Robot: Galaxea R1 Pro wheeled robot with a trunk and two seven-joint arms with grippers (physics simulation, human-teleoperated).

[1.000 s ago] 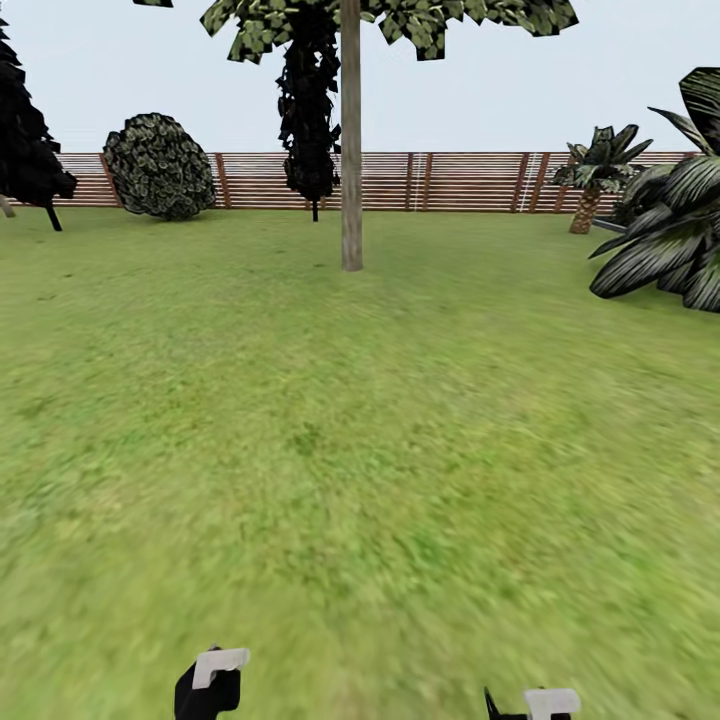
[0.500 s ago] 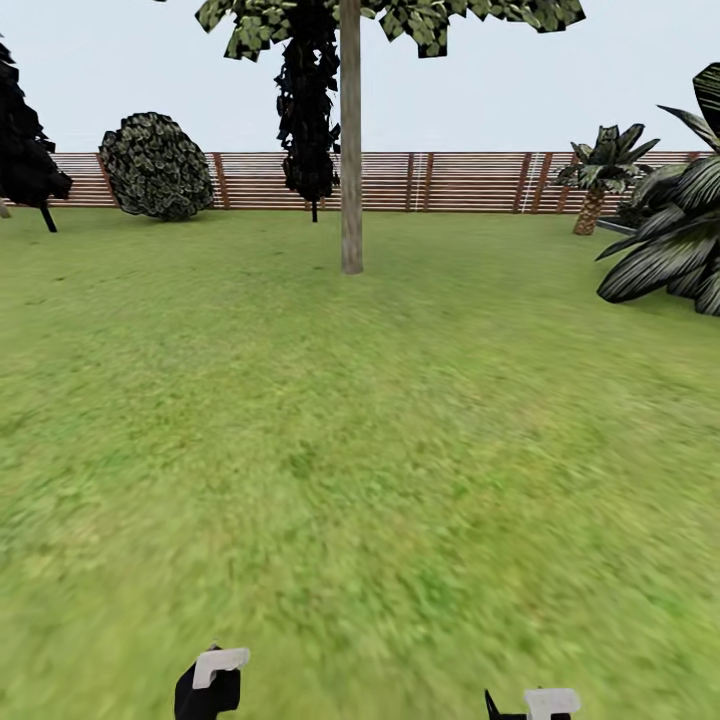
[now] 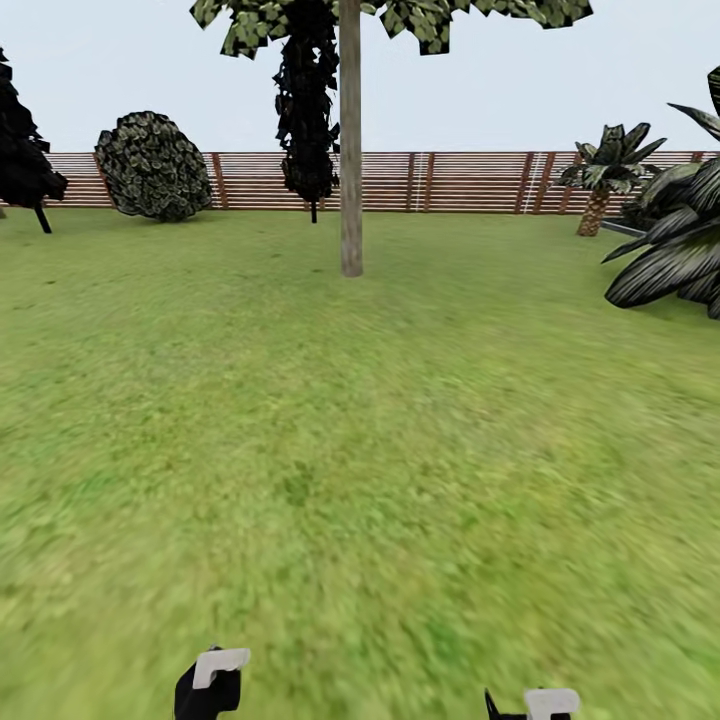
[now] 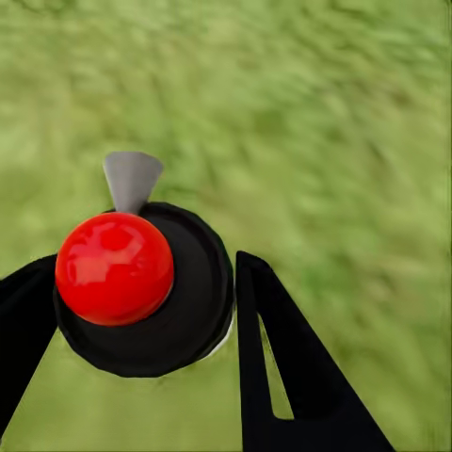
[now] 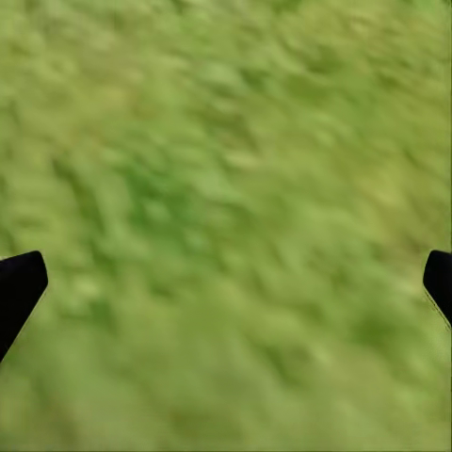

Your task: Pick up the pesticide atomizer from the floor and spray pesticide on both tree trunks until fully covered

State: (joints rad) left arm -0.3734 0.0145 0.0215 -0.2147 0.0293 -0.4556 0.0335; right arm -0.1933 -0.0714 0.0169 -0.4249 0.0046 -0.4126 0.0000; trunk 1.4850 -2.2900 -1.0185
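The pesticide atomizer (image 4: 179,320) sits between my left gripper's (image 4: 141,330) black fingers (image 4: 282,377), which are shut on its dark round body. Its red top (image 4: 115,268) and pale grey trigger (image 4: 130,179) face the camera above blurred grass. The left gripper (image 3: 208,688) also shows low at the head view's bottom edge. My right gripper (image 5: 226,282) is open, its fingertips wide apart over bare grass, and it appears at the bottom right of the head view (image 3: 530,706). One tree stands ahead across the lawn, with a straight pale tree trunk (image 3: 350,150) and jagged foliage (image 3: 430,18) above.
The garden lawn (image 3: 360,420) stretches to a red-brown slat fence (image 3: 450,182). A round bush (image 3: 150,165) and dark conifers (image 3: 308,100) stand at the back left. Broad-leaved palm-like plants (image 3: 670,260) crowd the right edge, and a small palm (image 3: 605,170) stands by the fence.
The whole head view has crept forward: the trunk's base sits slightly lower, the bush has slid left and the palms right. Both grippers keep their places in the picture.
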